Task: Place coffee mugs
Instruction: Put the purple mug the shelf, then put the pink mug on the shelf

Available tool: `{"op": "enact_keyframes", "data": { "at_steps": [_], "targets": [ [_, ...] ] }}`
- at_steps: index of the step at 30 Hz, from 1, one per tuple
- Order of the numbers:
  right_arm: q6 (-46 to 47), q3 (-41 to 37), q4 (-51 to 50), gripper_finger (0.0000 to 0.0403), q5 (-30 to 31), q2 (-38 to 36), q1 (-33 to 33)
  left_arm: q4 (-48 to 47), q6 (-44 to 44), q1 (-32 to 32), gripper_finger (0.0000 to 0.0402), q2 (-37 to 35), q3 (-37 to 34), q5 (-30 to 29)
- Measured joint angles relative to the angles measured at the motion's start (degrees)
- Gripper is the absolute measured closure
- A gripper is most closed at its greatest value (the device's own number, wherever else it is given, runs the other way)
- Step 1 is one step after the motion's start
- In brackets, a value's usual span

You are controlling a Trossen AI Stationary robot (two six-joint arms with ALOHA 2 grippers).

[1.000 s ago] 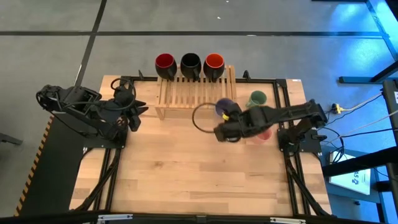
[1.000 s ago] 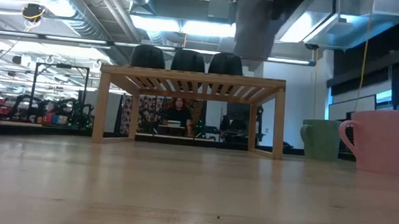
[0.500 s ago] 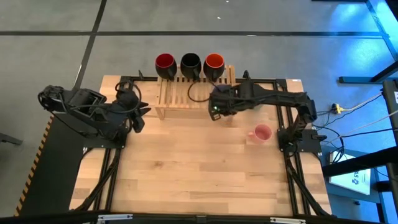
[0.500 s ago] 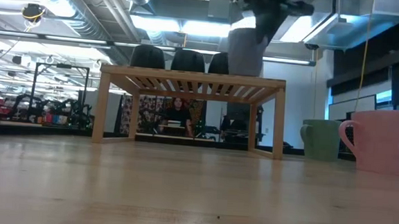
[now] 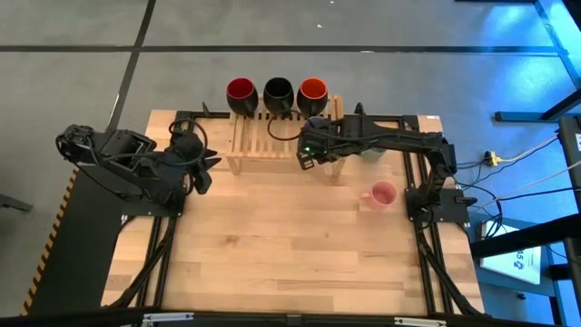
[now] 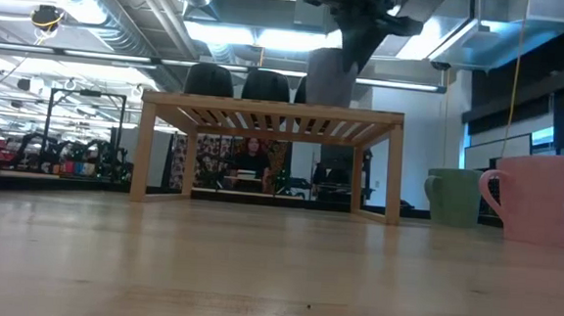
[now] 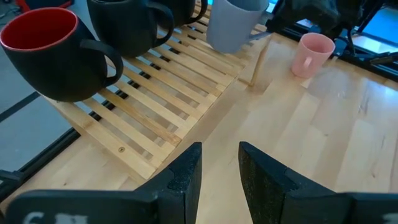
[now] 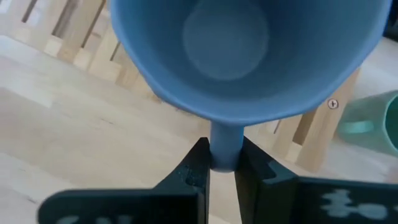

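Note:
My right gripper (image 8: 222, 165) is shut on the lavender mug (image 8: 249, 43), which hangs over the right end of the wooden slatted rack (image 5: 272, 136). In the low view the lavender mug (image 6: 326, 77) has its base right at the rack's top (image 6: 270, 108); whether it touches, I cannot tell. The dark red (image 5: 241, 93), black (image 5: 278, 93) and orange (image 5: 312, 92) mugs stand along the rack's far edge. The pale green mug (image 6: 453, 198) and the pink mug (image 5: 381, 194) stand on the table. My left gripper (image 7: 219, 174) is open, near the rack's left end. My right gripper pinches the lavender mug's handle (image 8: 225, 140) between its two fingers. The fingers (image 8: 196, 168) come from the table's right side, slanting down toward the left. The mug is roughly upright with its mouth open toward the wrist camera.
The pale green mug (image 5: 372, 151) sits just right of the rack, half under my right arm. The pink mug (image 7: 311, 53) is nearer the table's right edge. Bare wood fills the near half of the table (image 5: 290, 254). A person sits in the room behind.
My right gripper has carried the lavender mug from beside the pink mug toward the table's far edge and to the left, ending over the rack's right end just near of the orange mug. It has stayed shut on the handle throughout.

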Motion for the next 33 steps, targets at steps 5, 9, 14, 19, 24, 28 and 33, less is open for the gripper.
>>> {"op": "enact_keyframes", "data": {
  "at_steps": [5, 9, 14, 19, 24, 28, 33],
  "targets": [
    [-0.30, 0.02, 0.66, 0.0374, 0.45, 0.71, -0.20, 0.32, 0.00, 0.00, 0.0302, 0.03, 0.02, 0.02],
    [-0.25, -0.02, 0.55, 0.0363, -0.04, 0.72, -0.25, 0.44, 0.00, 0.00, 0.0302, 0.03, 0.02, 0.02],
    [-0.08, -0.15, 1.64, 0.0331, -0.11, 0.83, -0.24, 0.46, 0.00, 0.00, 0.0302, 0.03, 0.02, 0.02],
    [-0.11, -0.17, 2.15, 0.0286, 1.20, 0.83, -0.24, 0.46, 0.00, 0.00, 0.0302, 0.03, 0.02, 0.02],
    [-0.52, -0.20, 2.45, 0.0247, 2.66, -0.30, -0.21, 0.44, 0.00, 0.00, 0.0302, 0.03, 0.02, 0.02],
    [-2.34, -0.20, 2.42, 0.0228, 2.82, -2.64, 0.90, 0.44, -0.02, 0.00, 0.0302, 0.03, 0.02, 0.13],
    [-4.61, -0.20, 1.98, 0.0217, 5.37, -6.78, 4.89, 0.44, 0.00, 0.00, 0.0302, 0.03, 0.02, 0.44]
  ]
}}
